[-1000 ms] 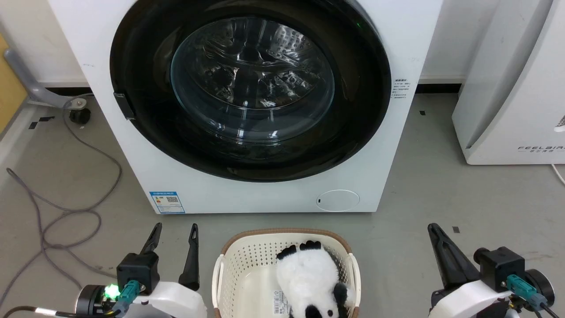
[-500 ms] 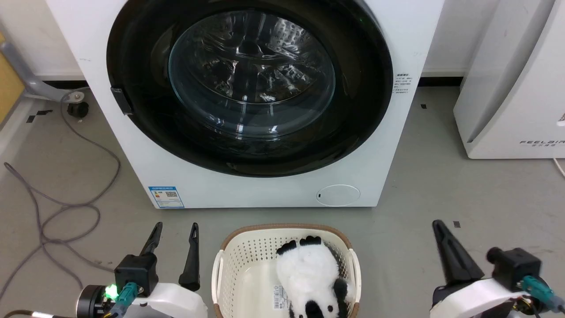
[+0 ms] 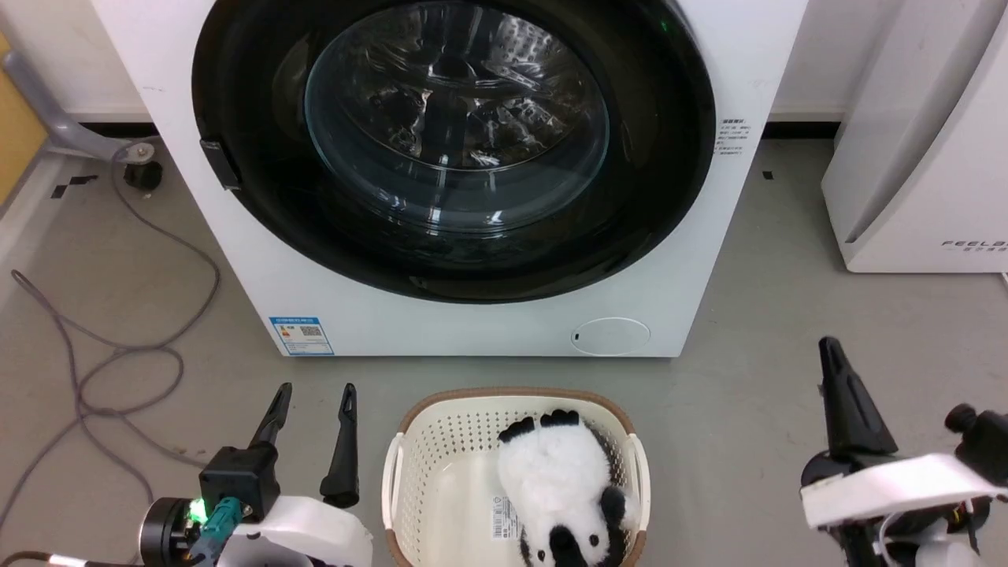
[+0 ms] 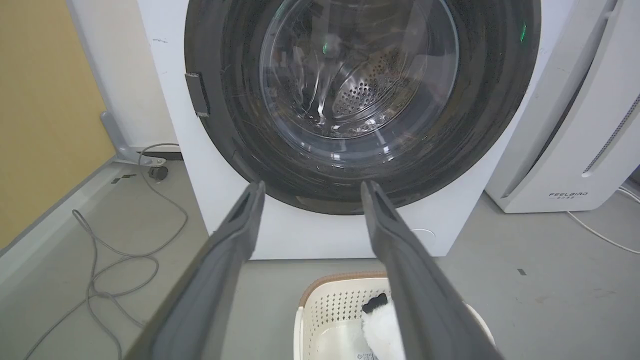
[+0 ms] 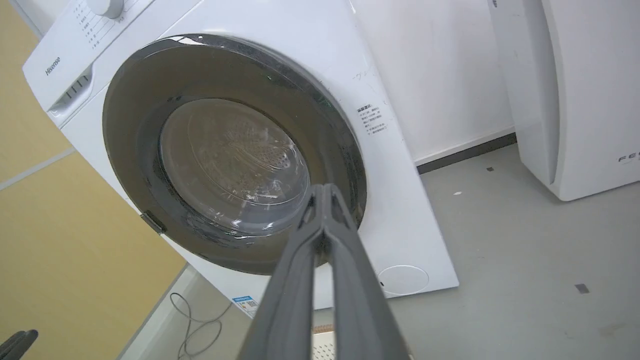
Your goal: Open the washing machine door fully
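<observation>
The glossy black round washing machine door [image 3: 455, 142] sits closed against the big white boxy washing machine [image 3: 488, 327]; well short of it, the left hand [image 3: 315, 390] hovers spread wide, the right hand [image 3: 828, 346] pinched together, empty

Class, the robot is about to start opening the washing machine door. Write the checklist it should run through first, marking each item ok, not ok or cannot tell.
1. Washing machine door fully open: not ok, it lies shut against the washing machine.
2. Left gripper ready to grasp: ok, open and empty.
3. Right gripper ready to grasp: not ok, its fingers are pressed together.
4. Grip point in sight: ok, a dark tab sits on the door's left rim.
5. Door swing clears the basket holding the panda toy: cannot tell.
</observation>
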